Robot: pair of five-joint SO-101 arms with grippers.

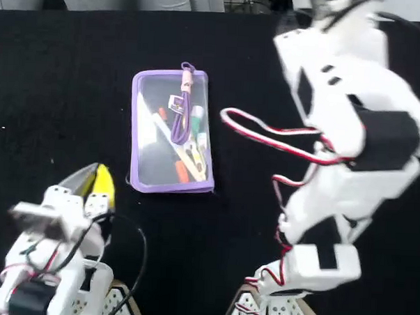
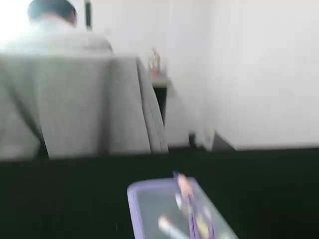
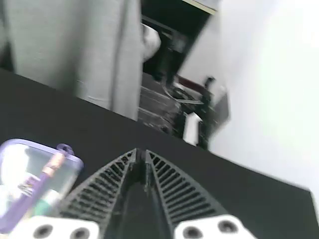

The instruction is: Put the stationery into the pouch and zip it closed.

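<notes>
On the black table [image 1: 59, 88] lies the pouch [image 1: 145, 170] with stationery [image 1: 182, 171] inside; left pincer [image 1: 98, 171] and right pincer [image 3: 141, 152] both together

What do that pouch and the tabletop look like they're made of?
The pouch looks like soft, glossy clear plastic with a purple trim: the stationery inside shows through and light glares off it. The table seems covered in matte black material, perhaps cloth: no reflections.

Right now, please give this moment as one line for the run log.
pouch: flat on table, stationery inside, zip unclear | left gripper: near pouch, not touching | right gripper: shut, empty, off pouch
</notes>
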